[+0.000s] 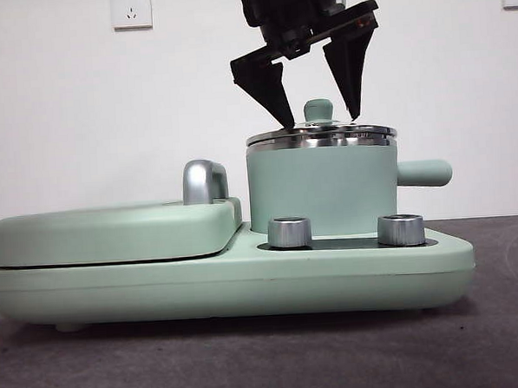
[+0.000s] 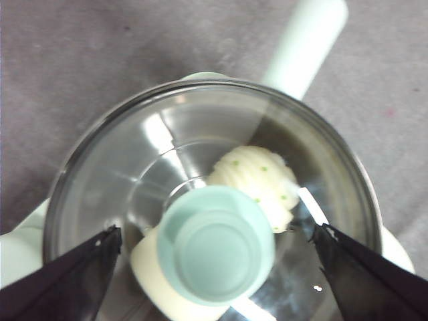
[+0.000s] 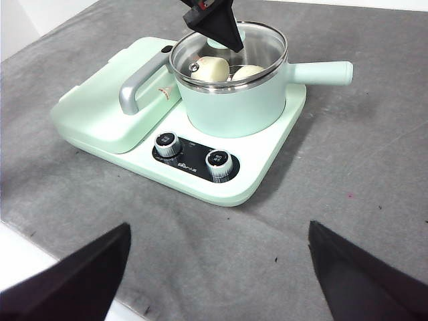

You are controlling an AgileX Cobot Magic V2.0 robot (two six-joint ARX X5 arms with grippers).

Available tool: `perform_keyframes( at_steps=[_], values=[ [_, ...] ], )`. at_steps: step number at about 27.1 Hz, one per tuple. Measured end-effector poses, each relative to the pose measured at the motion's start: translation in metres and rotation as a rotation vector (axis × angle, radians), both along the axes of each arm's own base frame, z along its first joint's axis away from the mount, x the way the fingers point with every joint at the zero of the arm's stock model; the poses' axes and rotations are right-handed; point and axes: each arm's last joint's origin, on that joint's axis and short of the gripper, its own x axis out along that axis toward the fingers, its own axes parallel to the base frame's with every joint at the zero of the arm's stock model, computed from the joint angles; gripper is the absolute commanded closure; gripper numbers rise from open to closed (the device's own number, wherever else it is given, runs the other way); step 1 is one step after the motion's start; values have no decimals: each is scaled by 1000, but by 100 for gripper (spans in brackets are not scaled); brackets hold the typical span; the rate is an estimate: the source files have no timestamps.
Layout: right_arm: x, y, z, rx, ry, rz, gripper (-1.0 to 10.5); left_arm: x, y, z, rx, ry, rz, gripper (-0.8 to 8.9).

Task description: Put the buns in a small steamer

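The small steamer [image 1: 324, 191] stands on the right half of a mint-green cooker, its steel-rimmed glass lid [image 1: 321, 137] on. Both buns lie inside under the lid: the ridged one with green flecks [image 2: 257, 180] and the smooth cream one [image 2: 157, 287], partly hidden by the green knob [image 2: 217, 244]. My left gripper [image 1: 321, 121] hangs open straight above the lid, one jaw on each side of the knob and touching nothing. My right gripper [image 3: 219, 227] is open and empty, held well back from the cooker over the grey mat.
The flat griddle section [image 1: 113, 232] with its chrome handle [image 1: 204, 181] fills the cooker's left half. Two steel dials [image 1: 289, 231] [image 1: 401, 229] sit in front of the steamer. The steamer's stubby handle [image 1: 425, 173] sticks out to the right.
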Motion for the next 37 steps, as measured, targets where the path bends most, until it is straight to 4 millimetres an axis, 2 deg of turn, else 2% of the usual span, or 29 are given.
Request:
perform_keyframes(
  at_steps=[3, 6, 10, 12, 15, 19, 23, 30, 37],
  values=[
    [0, 0, 0, 0, 0, 0, 523, -5, 5, 10, 9, 4, 8, 339],
    [0, 0, 0, 0, 0, 0, 523, -17, 17, 38, -27, -23, 21, 345],
    [0, 0, 0, 1, 0, 3, 523, -61, 57, 115, -176, -148, 48, 345],
    [0, 0, 0, 2, 1, 3, 523, -92, 83, 151, -247, -210, 48, 345],
    [-1, 1, 0, 13, 8, 36, 523, -130, 109, 170, -270, -218, 30, 345],
    [-2, 3, 1, 45, 24, 115, 523, -172, 134, 155, -217, -131, 9, 345],
    [-3, 4, 1, 58, 33, 149, 523, -198, 157, 131, -169, -60, 17, 345],
    [-3, 4, 1, 57, 29, 151, 523, -243, 208, 66, -94, 53, 102, 345],
    [-1, 5, 5, 79, -19, 154, 523, -280, 252, 37, -432, -132, 154, 355]
  ],
)
